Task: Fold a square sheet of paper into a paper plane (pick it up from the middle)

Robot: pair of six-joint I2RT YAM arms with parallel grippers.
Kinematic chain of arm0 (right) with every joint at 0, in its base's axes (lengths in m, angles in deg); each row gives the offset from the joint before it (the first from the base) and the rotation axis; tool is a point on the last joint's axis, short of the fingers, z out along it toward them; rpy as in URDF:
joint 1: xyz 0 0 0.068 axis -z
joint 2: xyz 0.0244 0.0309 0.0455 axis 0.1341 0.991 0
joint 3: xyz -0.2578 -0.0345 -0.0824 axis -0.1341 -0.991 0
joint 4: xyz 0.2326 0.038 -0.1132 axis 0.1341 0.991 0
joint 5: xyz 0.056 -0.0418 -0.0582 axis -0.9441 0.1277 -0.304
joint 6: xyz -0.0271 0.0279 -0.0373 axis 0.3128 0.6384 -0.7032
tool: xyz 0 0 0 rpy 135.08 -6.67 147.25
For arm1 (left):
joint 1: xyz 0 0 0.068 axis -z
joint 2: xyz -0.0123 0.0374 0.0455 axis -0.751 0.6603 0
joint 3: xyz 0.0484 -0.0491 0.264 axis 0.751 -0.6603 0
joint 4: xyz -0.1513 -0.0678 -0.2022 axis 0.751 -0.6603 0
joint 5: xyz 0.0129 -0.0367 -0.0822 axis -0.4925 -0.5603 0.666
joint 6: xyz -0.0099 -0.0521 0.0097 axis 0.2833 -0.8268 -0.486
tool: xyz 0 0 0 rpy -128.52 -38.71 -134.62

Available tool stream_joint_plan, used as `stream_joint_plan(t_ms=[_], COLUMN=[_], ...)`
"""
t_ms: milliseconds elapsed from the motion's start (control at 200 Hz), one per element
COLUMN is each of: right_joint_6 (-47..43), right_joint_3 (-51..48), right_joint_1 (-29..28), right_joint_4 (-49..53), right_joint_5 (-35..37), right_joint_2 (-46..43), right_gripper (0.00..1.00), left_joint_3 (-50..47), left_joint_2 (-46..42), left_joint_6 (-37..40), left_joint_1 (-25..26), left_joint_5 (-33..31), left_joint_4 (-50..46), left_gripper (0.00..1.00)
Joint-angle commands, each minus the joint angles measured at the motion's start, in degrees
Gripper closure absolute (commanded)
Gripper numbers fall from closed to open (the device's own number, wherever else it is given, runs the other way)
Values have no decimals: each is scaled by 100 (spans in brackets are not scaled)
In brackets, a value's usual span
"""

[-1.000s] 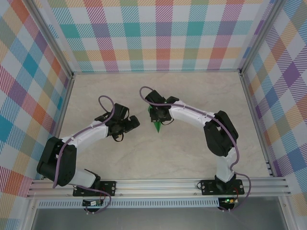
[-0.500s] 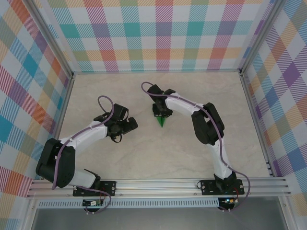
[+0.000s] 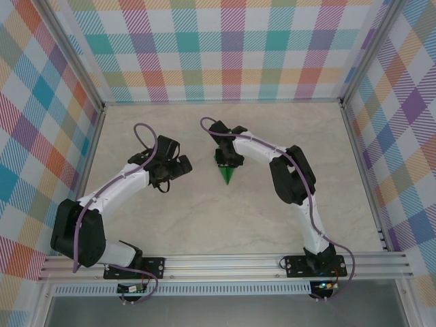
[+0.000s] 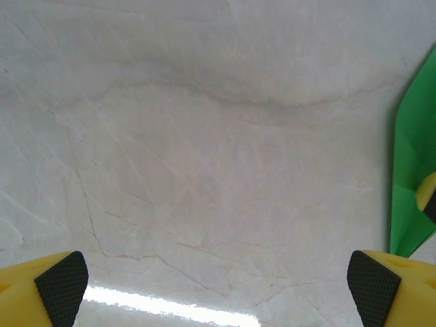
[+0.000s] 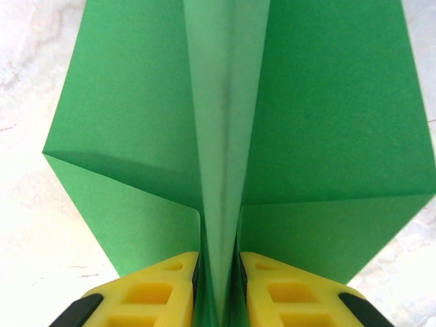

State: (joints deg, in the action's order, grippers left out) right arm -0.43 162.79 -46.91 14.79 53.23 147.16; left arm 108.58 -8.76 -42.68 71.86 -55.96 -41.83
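Though already creased into a dart, not yet let go: judged nearly done.
Pinching paper plane (image 3: 226, 175) (image 5: 225, 136) along centre fold with right hand (image 3: 227, 161) (image 5: 218, 272), mid-frame over counter (image 3: 272, 211); holding left hand (image 3: 182, 165) (image 4: 218, 279) spread, empty, to its left.

The counter (image 3: 204, 225) lies bare across its near half and along the far wall, so there is open passage there. At the middle, the paper plane (image 3: 227, 176) and the right gripper (image 3: 227, 163) clamped on its centre fold block the way. The left gripper (image 3: 184, 165), fingers (image 4: 61, 279) spread wide, sits near them, with a bare strip of counter between. Checked walls (image 3: 41, 136) close three sides.
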Motion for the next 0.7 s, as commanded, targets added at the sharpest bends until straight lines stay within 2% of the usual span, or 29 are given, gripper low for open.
stream_joint_plan(t_ms=[0,170,285,345,470,600,695], right_joint_6=[110,52,-13,-81,-300,-645,-864], right_joint_3=[60,281,174,58,-309,-1264,-2096], right_joint_1=[-17,-9,-9,-14,8,173,473], right_joint_4=[169,386,306,231,125,-430,-914], right_joint_5=[-88,-74,-34,100,843,1779,2272], right_joint_2=[1,-102,-678,-1121,-2012,-3023,-3726], right_gripper=[76,67,52,42,21,1,0], left_joint_3=[189,338,578,717,850,689,353], left_joint_2=[-162,-243,-341,-442,-657,-890,-1101], left_joint_6=[191,287,626,772,1073,1302,1445], left_joint_1=[-153,-288,-442,-504,-727,-973,-1123], left_joint_5=[-151,-179,-268,-561,-1054,-1525,-1895], left_joint_4=[-298,-391,-501,-564,-525,-275,115], left_gripper=[0,0,0,0,0,0,0])
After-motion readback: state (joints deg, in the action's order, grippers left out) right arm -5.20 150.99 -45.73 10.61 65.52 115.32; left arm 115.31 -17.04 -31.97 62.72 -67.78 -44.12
